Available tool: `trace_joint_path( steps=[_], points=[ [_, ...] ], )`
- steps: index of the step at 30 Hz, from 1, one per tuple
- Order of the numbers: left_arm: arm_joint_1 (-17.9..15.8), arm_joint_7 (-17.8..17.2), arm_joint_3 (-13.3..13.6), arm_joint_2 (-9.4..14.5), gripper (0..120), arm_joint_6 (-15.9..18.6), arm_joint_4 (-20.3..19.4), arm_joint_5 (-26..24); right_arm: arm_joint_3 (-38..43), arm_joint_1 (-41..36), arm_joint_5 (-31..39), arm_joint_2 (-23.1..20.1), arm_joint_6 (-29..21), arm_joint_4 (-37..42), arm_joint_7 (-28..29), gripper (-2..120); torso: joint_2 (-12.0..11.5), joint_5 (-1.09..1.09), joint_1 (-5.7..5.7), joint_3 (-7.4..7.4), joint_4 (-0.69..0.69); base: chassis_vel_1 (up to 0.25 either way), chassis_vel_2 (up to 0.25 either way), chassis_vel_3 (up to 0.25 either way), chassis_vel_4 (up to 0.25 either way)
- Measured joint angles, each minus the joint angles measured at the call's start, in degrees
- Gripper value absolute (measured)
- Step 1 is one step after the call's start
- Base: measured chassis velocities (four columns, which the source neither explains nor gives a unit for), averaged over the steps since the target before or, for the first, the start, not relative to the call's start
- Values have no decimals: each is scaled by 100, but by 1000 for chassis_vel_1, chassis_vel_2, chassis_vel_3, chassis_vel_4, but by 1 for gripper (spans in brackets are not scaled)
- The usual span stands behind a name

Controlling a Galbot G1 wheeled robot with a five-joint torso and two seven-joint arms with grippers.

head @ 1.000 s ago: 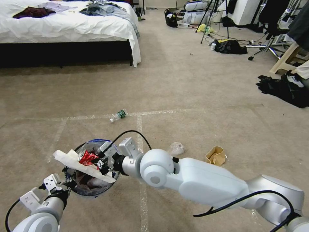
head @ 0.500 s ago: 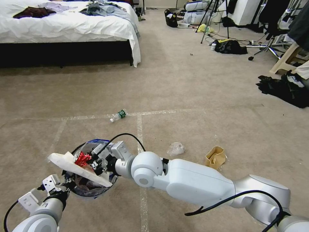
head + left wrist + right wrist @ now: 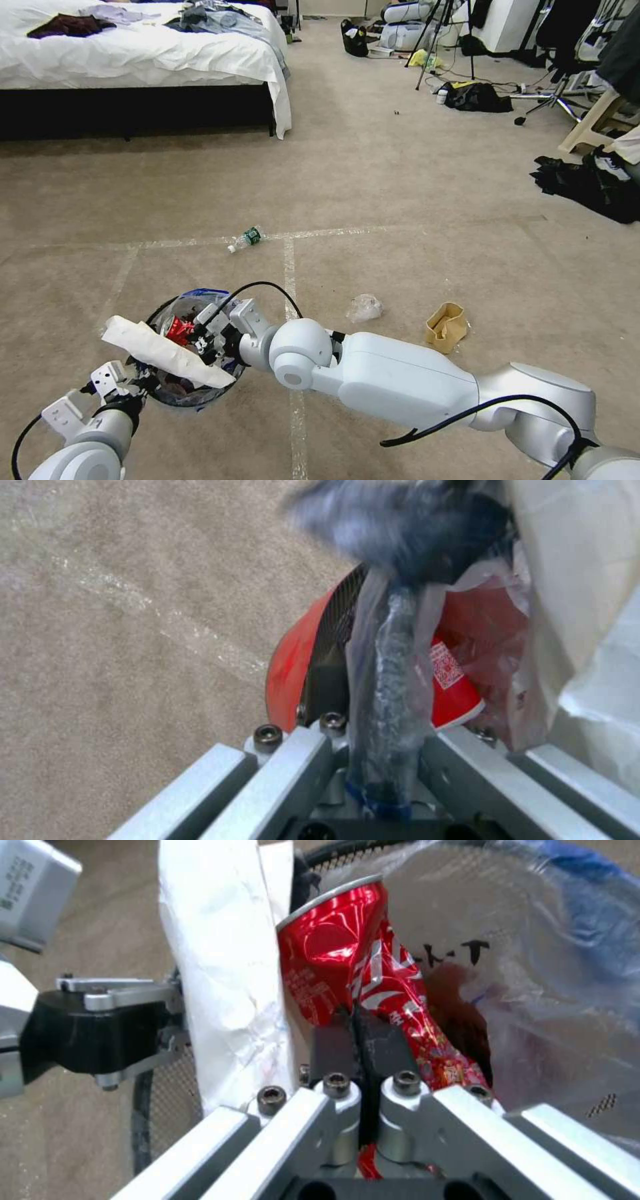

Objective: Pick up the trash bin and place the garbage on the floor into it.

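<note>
A crushed red metal can [image 3: 360, 990] is hanging over the small round red-based, black-rimmed trash bin [image 3: 170, 390], pinched tight in the right pincer [image 3: 200, 331]. The left pincer [image 3: 143, 381] is clamping the bin's rim and clear plastic liner, holding the bin steady on the beige carpeted floor [image 3: 400, 200]. A long white crumpled paper [image 3: 163, 352] is lying across the bin's mouth. A clear green-labelled bottle [image 3: 245, 239] is lying farther off on a tape line.

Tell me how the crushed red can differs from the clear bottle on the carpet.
The crushed red can is dented, opaque and pinched by the right gripper over the trash bin; the bottle is clear, green-labelled, seemingly uncrushed and lies free on the floor by a tape line. The can is above the bin's liner; the bottle is farther from the robot. Both are drink-container litter.
</note>
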Motion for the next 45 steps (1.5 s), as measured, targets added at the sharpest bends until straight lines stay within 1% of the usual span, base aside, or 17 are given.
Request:
trace_joint_path(
  steps=[11,13,14,17,18,24,26,30,33,34,37,38,40,41,43,44,45],
  points=[
    [-5,13,13,-1,0,-9,26,13,11,-11,-126,-10,4,-42,46,0,0,0,0,0,0,0,0,0,0],
    [-13,15,33,-4,0,-9,28,24,60,-29,-156,-61,15,41,52,14,0,0,0,0,0,0,0,0,0],
    [-13,15,33,-4,0,-9,28,24,60,-29,-156,-61,15,41,52,14,0,0,0,0,0,0,0,0,0],
    [-11,15,51,-16,0,-10,32,46,84,-41,-164,-86,33,101,74,27,0,0,0,0,0,0,0,0,0],
    [-11,15,51,-16,0,-10,32,46,84,-41,-164,-86,33,101,74,27,0,0,0,0,0,0,0,0,0],
    [9,19,50,-19,0,-10,25,52,193,-50,-190,-66,71,144,93,52,0,0,0,0,0,0,0,0,0],
    [12,19,48,-18,0,-10,24,52,270,-50,-210,-52,76,176,88,55,0,0,0,0,0,0,0,0,0],
    [20,21,45,-17,0,-10,19,55,835,-92,-340,-34,155,425,8,76,0,0,0,0,0,0,0,0,0],
    [21,23,42,-10,0,-10,14,54,1099,-115,-336,-85,170,546,-26,83,0,0,0,0,0,0,0,0,0],
    [18,23,36,2,0,-10,14,52,1344,-130,-328,-182,212,645,-79,89,0,1,0,0,0,0,0,0,0],
    [18,23,29,20,0,-10,14,35,1557,-169,-352,-369,290,745,-139,98,0,1,0,0,0,0,0,0,0],
    [18,23,29,20,0,-10,14,35,1557,-169,-352,-369,290,745,-139,98,0,1,0,0,0,0,0,0,0],
    [1,23,18,39,0,-10,19,24,1847,-342,-462,-752,361,856,-248,100,0,1,0,0,1,0,0,0,0],
    [1,23,18,39,0,-10,19,24,1847,-342,-462,-752,361,856,-248,100,0,1,0,0,1,0,0,0,0],
    [-23,21,16,49,0,-7,39,8,2170,-644,-672,-1354,443,913,-427,100,0,3,0,0,0,0,0,0,0],
    [-23,21,16,49,0,-7,39,8,2170,-644,-672,-1354,443,913,-427,100,0,3,0,0,0,0,0,0,0],
    [-24,20,18,58,0,-4,54,6,2319,-870,-1037,-1734,613,910,-654,100,0,3,0,0,-3,0,0,0,0]
  ],
)
